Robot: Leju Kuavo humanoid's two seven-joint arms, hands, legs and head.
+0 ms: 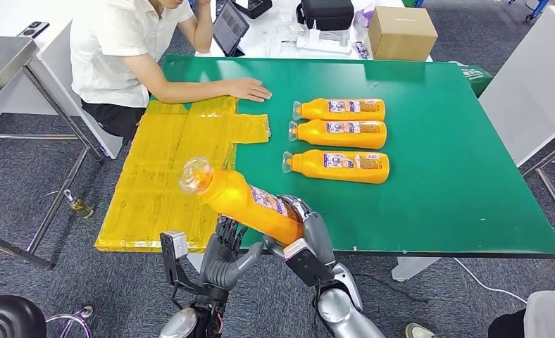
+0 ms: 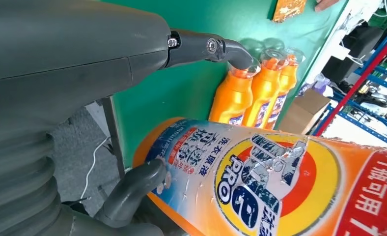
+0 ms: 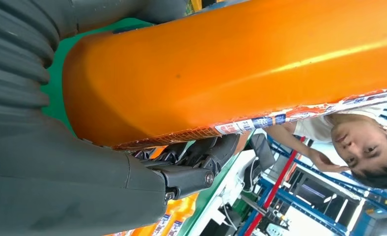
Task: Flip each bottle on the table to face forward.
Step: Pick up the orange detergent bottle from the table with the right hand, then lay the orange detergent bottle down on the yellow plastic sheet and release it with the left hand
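While the green worktop [image 1: 437, 197] carries three orange bottles [image 1: 339, 130] lying in a row near its middle, caps toward the yellow sheet [image 1: 162, 176] along its left edge, a fourth bottle [image 1: 243, 201] is held in the air over the near edge, by the near left corner. The right hand [image 1: 304, 229] grips its base, fingers closed around it. The left hand [image 1: 225, 253] sits just under the body with fingers apart, and I cannot tell whether it touches. A person's hand [image 1: 250, 89] rests near the far edge. To do this well, I would roll the bottle until the label faces forward, support it underneath, then lay it down parallel to the row.
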